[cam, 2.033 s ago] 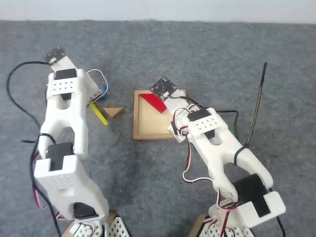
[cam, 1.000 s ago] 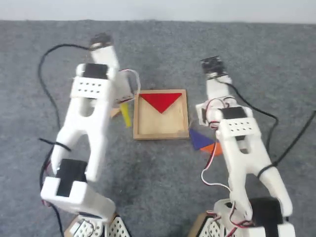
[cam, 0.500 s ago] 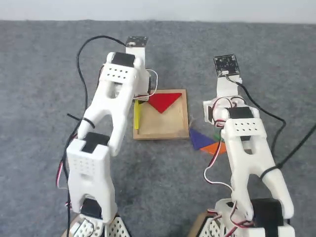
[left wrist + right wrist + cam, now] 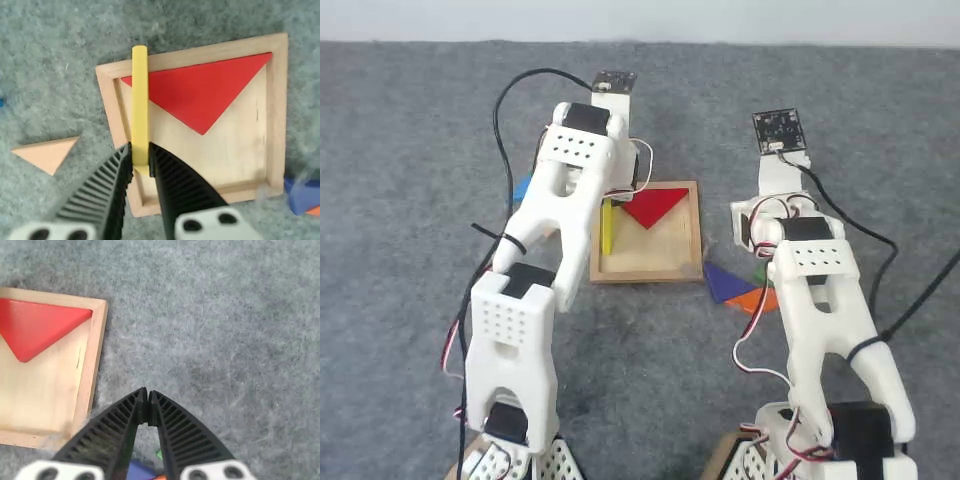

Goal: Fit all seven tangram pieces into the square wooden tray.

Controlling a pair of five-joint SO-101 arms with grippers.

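Your left claw [image 4: 140,152] pinches the yellow piece [image 4: 139,95] on edge over the tray [image 4: 278,110], by the red triangle [image 4: 195,92]; your right claw [image 4: 148,405] hangs closed, empty.

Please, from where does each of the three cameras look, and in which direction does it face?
High view: fixed above, behind the arm bases, facing down over the grey carpet at the wooden tray; the left arm and right arm show.
Left wrist view: on the left wrist, looking down along the left gripper, whose fingers pinch the yellow piece over the tray.
Right wrist view: on the right wrist, looking down past the shut right gripper at carpet beside the tray.
Shared: both wrist views show the red triangle in the tray.
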